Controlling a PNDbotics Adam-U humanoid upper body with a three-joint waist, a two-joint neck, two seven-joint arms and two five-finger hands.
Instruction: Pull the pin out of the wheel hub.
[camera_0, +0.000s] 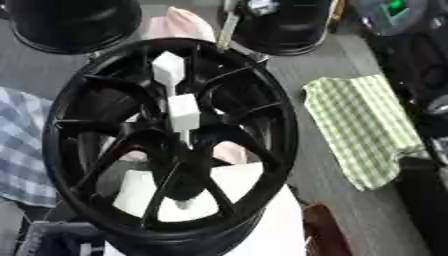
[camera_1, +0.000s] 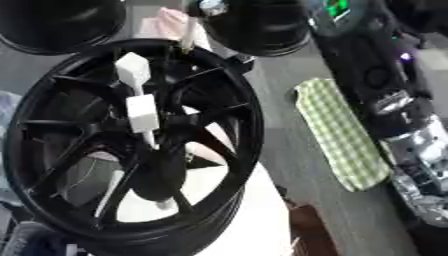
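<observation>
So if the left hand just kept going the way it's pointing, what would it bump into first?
Probably the wheel hub's black rim, right above the left hand; depth is unclear.

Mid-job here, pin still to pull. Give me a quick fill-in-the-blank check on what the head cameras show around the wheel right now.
1. The wheel hub and its spokes are ____ in colour.
2. The two blocks on the pin over the hub are ____.
3. The checked cloth to the wheel's right is green and ____.
4. The robot's right arm shows only in the ____ eye view.

Missing words: black; white; white; right
</observation>
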